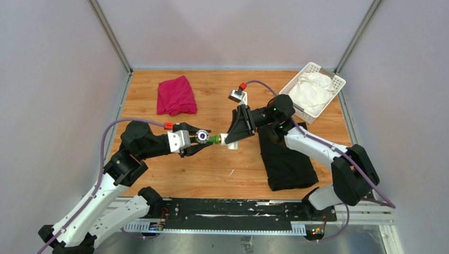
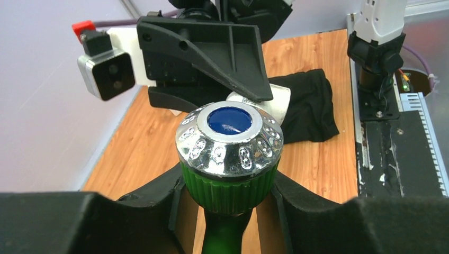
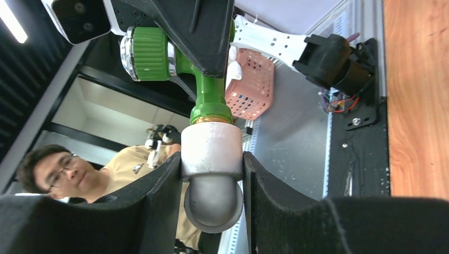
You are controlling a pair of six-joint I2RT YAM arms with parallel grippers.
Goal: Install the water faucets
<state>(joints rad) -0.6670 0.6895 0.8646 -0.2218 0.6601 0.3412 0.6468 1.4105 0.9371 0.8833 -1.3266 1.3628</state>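
Alignment hold above the brown wooden table (image 1: 212, 177): left gripper (image 1: 200, 138) pinches the body below the chrome-capped knob (image 2: 229, 140) of the small green plastic tap (image 3: 209, 100), right gripper (image 1: 226, 139) pinches the white plastic elbow fitting (image 3: 212, 153), tap end at its mouth, coaxial for screwing together.

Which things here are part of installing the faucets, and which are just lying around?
Part of the job: green tap, white fitting.
Lying about: red cloth, black cloth, basket, white cloth in it.
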